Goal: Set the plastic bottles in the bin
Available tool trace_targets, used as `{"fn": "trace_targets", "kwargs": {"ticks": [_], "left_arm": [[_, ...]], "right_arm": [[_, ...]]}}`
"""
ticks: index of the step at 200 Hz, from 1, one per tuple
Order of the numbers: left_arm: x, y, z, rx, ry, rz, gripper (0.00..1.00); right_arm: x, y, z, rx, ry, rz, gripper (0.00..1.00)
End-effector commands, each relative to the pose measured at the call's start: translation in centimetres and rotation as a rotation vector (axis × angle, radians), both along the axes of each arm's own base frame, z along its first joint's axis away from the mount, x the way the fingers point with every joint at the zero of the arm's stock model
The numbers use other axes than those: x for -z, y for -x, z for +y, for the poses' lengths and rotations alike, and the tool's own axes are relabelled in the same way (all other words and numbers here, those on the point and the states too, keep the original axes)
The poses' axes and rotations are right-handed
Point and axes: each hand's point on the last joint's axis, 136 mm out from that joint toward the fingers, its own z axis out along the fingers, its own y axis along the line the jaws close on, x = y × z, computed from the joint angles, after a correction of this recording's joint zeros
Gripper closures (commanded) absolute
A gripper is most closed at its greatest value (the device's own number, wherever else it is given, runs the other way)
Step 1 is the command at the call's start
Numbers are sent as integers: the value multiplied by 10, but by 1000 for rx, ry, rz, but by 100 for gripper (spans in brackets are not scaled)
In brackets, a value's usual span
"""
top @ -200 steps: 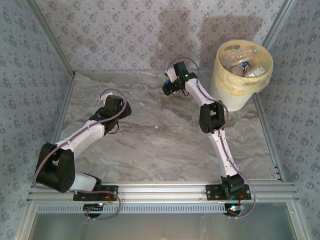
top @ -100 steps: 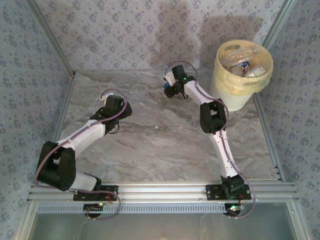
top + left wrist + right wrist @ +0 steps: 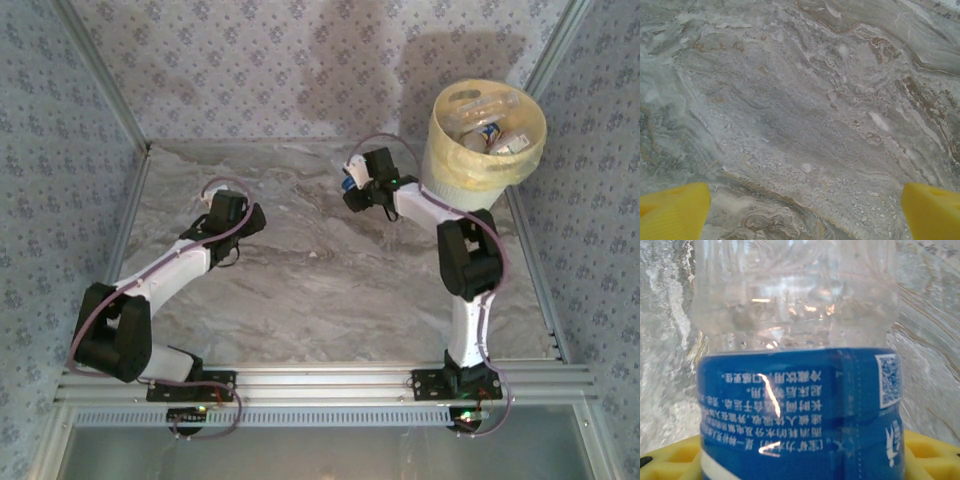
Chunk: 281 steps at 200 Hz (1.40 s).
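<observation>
Carriage of a blue-labelled plastic bottle (image 3: 800, 405) toward the bin (image 3: 440, 170) is in progress. The right gripper (image 3: 352, 187) has its yellow fingers (image 3: 930, 455) closed on the bottle's lower body, one on either side. Over the last second the right arm has swung its elbow out toward the right edge of the surface (image 3: 300, 290). The gripper is still at the far middle, short of the far right corner, where the bin stands. The bottle is still well short of the bin and not yet over its rim. Several bottles (image 3: 487, 135) already lie inside the bin. The left gripper (image 3: 805, 215) has not moved; it hangs over the left half of the surface, fingers spread wide with nothing between them. Judgement: the grasp has held through the move, and what remains for this bottle is the carry to the bin, a lift over the rim and release.
</observation>
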Motion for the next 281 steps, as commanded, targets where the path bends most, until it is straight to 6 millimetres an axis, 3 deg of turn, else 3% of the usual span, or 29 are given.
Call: {"fn": "trace_targets", "kwargs": {"ticks": [1, 20, 28, 78, 105, 160, 190, 195, 199, 217, 247, 281], "left_arm": [[-14, -5, -9, 21, 70, -40, 2], [-18, -8, -20, 64, 116, -52, 2], [-20, -9, -25, 84, 134, -58, 2], [-32, -12, -39, 125, 200, -99, 2], [-34, -12, -40, 120, 211, -101, 2], [-45, -13, -40, 122, 221, -124, 2], [-52, -10, -38, 124, 215, -146, 2], [-53, -10, -37, 121, 213, -151, 2], [-53, -10, -36, 118, 212, -153, 2], [-53, -9, -32, 106, 204, -159, 2], [-50, -7, -32, 104, 203, -152, 2], [-49, -4, -26, 88, 198, -158, 2]], "right_arm": [[-23, 11, -3, 66, -60, -87, 42], [-38, 28, -10, 105, -99, -124, 43], [-31, 41, -15, 120, -109, -110, 43], [-75, 84, -34, 152, -211, -212, 45], [-113, 94, -46, 159, -248, -286, 46], [-214, 103, -88, 220, -494, -431, 47], [-262, 97, -147, 364, -560, -447, 47], [-259, 96, -157, 399, -567, -427, 47], [-276, 95, -166, 417, -579, -451, 47], [-287, 85, -202, 527, -571, -450, 46], [-291, 64, -242, 649, -556, -411, 46], [-282, 32, -262, 684, -519, -385, 44]]}}
